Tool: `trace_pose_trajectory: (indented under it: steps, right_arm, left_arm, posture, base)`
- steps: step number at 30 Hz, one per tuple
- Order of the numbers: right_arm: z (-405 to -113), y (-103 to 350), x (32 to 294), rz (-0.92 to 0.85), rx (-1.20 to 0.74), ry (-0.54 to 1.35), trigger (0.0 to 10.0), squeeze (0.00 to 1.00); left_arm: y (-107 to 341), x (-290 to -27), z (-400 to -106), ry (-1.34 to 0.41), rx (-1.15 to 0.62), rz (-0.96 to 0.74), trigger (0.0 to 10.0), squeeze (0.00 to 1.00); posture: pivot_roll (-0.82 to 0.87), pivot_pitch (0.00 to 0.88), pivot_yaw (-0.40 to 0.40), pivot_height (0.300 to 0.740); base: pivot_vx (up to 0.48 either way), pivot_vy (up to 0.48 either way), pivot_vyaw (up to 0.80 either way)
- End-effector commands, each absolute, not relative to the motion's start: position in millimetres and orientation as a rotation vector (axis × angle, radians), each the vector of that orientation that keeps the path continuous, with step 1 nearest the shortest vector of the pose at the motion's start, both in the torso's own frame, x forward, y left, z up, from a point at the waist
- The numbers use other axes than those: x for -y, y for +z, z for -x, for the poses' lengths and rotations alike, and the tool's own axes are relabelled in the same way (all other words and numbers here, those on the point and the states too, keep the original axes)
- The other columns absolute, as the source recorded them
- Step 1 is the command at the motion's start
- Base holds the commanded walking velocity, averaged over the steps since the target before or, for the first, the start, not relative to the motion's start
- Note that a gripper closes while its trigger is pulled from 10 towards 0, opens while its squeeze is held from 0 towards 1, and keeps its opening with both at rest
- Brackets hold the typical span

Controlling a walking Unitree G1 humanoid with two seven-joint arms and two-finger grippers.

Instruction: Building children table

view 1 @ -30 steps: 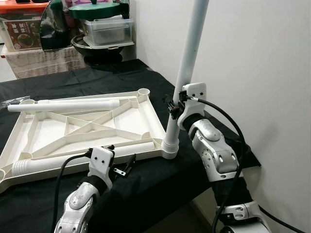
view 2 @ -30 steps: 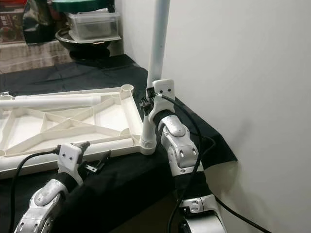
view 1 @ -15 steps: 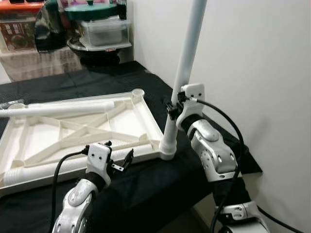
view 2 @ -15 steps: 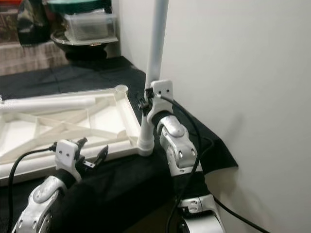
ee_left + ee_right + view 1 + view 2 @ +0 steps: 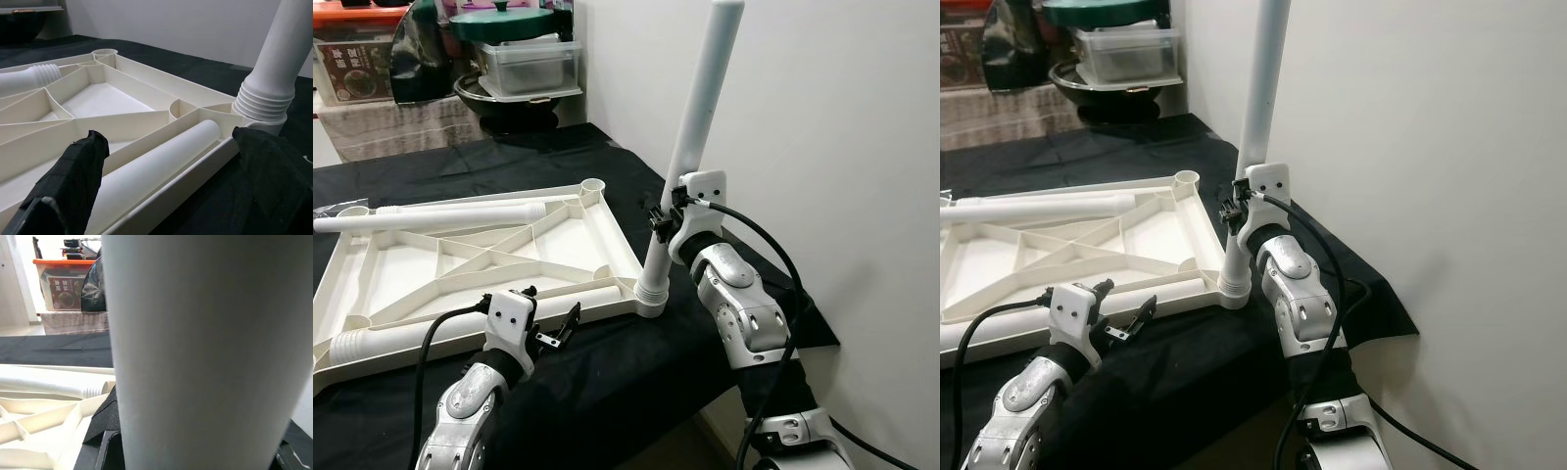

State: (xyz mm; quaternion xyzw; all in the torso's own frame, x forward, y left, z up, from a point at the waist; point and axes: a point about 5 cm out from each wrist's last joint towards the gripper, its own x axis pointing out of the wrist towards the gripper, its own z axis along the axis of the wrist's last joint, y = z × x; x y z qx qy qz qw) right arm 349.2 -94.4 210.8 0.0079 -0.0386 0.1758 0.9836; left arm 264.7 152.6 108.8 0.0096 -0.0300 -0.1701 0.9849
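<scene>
Right gripper (image 5: 658, 217) stayed clamped around the white table leg (image 5: 697, 127), well below the leg's middle and a short way above its ribbed foot, which sat in the corner socket (image 5: 651, 302) of the upturned tabletop (image 5: 480, 257). Over the last second the leg had tipped: it leaned more steeply toward the gripper's wrist, its capped top swinging toward the wall (image 5: 842, 147), though some of that shift may have been the head camera moving. Its threaded rings were partly exposed above the socket, so the leg probably was not fully seated, and the lean suggested it was being worked or turned into place rather than standing finished.

Left gripper (image 5: 548, 331) had risen a little off the black cloth (image 5: 607, 382) and hovered with its fingers spread, holding nothing, just short of the tabletop's near rim. Between its pads, in the wrist view, lay a second leg (image 5: 161, 166) resting loose inside the frame. Two more legs (image 5: 440, 213) lay across the far side of the frame, beyond both grippers. With three legs unfitted, the build seemed to be at an early stage.
</scene>
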Motion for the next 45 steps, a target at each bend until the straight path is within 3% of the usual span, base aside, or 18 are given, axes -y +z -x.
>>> trace_pose_trajectory:
  steps: [1,45]
  right_arm:
    - [-347,175,98,-0.01,-0.089,0.35,10.0,0.0]
    - [-370,166,96,-0.039,-0.197,0.411,10.0,0.0]
  left_arm:
    - [105,-149,-265,-0.355,0.052,-0.009,10.0,0.0]
    - [102,-148,-263,-0.352,0.049,-0.006,10.0,0.0]
  posture:
    - [-0.02,0.0,-0.077,0.74]
    - [0.0,0.0,-0.101,0.74]
  base:
    - [0.0,0.0,0.0]
    - [0.0,0.0,0.0]
